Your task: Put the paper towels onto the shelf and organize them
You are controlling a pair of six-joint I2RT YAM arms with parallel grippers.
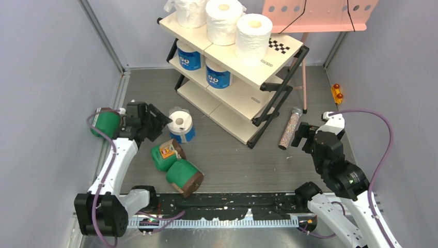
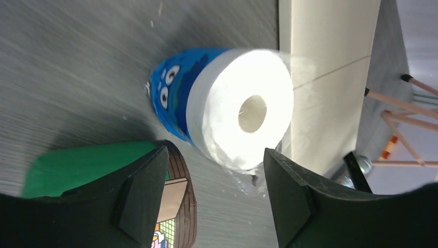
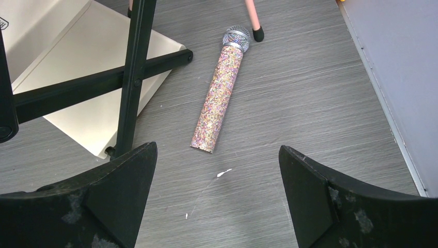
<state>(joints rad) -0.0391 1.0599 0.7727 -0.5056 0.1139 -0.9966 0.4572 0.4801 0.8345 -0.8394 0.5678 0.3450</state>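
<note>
Left end effector [image 2: 214, 155] wide, empty. You risk tipping the upright blue roll [image 2: 206, 103] if a finger clips its rim.

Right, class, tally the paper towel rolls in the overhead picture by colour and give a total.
White rolls: 3, on the shelf top tier
Blue rolls: 3, two on the middle tier, one on the table
Green rolls: 3, all off the shelf
Total: 9

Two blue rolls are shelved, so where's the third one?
Top view: the blue roll stands on the table, left of the shelf, right beside the left pincer.
</note>
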